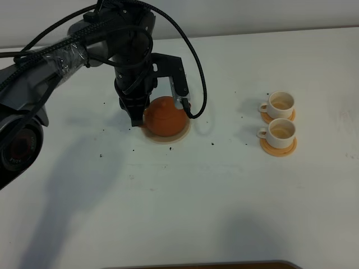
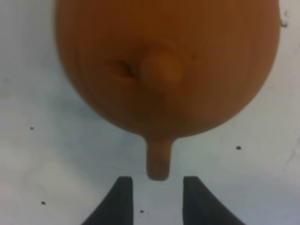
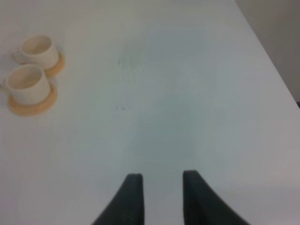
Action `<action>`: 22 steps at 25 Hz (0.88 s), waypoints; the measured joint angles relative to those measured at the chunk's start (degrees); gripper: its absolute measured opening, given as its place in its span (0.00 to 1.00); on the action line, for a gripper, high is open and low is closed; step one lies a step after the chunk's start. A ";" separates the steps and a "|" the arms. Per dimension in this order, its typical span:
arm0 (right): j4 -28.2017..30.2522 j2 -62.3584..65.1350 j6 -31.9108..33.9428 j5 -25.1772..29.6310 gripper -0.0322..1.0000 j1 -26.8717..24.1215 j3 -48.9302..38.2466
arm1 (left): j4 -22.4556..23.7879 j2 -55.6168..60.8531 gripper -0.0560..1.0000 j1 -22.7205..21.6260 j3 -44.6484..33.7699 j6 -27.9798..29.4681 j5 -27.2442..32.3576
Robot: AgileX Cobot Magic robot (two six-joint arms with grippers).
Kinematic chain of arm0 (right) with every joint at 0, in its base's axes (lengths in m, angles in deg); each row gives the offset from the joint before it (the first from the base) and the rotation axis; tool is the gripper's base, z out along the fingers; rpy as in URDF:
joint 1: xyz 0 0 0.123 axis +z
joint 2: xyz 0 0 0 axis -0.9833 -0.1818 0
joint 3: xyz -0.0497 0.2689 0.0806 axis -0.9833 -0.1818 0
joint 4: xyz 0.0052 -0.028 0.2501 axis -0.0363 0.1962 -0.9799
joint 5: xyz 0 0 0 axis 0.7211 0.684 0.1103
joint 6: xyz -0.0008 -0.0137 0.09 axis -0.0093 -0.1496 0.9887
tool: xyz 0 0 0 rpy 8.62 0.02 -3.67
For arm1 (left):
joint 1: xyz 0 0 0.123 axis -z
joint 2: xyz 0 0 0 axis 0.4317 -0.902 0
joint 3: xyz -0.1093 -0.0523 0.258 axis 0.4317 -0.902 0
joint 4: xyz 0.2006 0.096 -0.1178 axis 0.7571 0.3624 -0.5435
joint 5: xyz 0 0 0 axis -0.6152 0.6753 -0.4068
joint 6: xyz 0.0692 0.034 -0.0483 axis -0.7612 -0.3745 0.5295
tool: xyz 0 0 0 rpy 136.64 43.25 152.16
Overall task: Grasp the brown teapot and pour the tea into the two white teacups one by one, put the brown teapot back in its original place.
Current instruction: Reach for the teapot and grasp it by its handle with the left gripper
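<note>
The brown teapot (image 1: 166,116) sits on the pale beige disc (image 1: 169,138), the original place, left of the table's middle. My left gripper (image 1: 137,119) is low at the teapot's left side. In the left wrist view the teapot (image 2: 164,70) fills the frame, and its handle (image 2: 158,161) points at the gap of my open left gripper (image 2: 157,187), just short of the fingertips. The two white teacups (image 1: 280,103) (image 1: 280,131) stand on orange saucers at the right. They also show in the right wrist view (image 3: 40,49) (image 3: 28,83). My right gripper (image 3: 161,183) is open and empty over bare table.
Small dark specks (image 1: 212,143) lie scattered on the white table around the teapot. A dark brown edge (image 1: 196,264) runs along the table's front. The left arm and its cables (image 1: 73,50) hang over the back left.
</note>
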 joint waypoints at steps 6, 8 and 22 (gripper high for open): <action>0.00 0.00 0.00 0.00 0.26 0.00 0.00 | -0.25 -0.64 0.34 0.17 0.00 0.07 0.00; 0.00 0.00 0.00 0.00 0.26 0.00 0.00 | -1.04 -1.43 0.34 0.17 0.00 -0.04 0.00; 0.00 0.00 0.00 0.00 0.26 0.00 0.00 | -1.75 -2.93 0.34 0.24 0.00 -0.29 -0.94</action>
